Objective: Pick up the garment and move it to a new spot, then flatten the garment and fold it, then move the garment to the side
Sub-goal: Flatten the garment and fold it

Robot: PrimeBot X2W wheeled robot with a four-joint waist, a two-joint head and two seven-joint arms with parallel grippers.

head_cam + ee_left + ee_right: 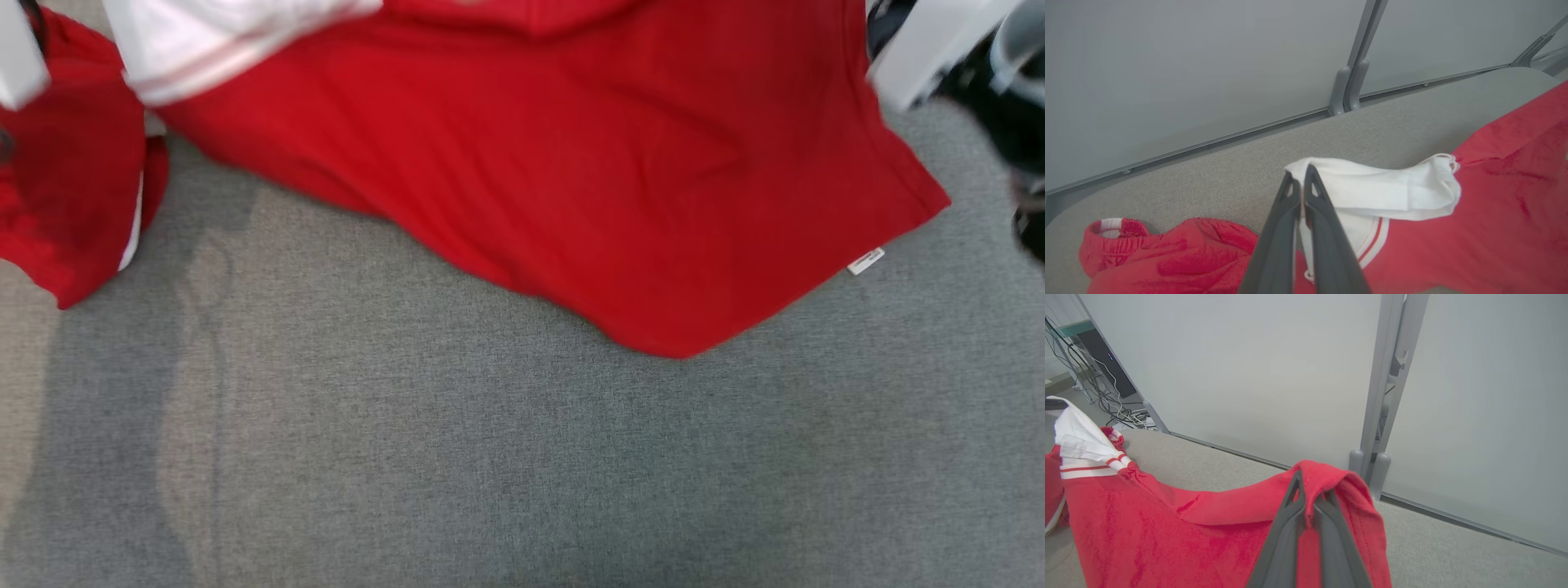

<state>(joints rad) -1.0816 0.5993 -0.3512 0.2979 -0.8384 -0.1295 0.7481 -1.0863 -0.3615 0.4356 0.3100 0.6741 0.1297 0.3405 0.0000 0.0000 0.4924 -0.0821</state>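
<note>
While your left gripper (1301, 173) pinched the shirt (1494, 212) at its white trim (1380, 188) and your right gripper (1306, 486) pinched a red edge, the shirt hung across the top of the frame, trailing on the grey table (490, 449); uneven pulling could have slipped either thin pinch.

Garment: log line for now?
left tool: shut on garment, white part | right tool: shut on its red edge | rest: draped on grey surface

Prob. lab w/ grey partition panels (1249, 375), cable tangle (1096, 390), fabric-topped table (490, 457).
</note>
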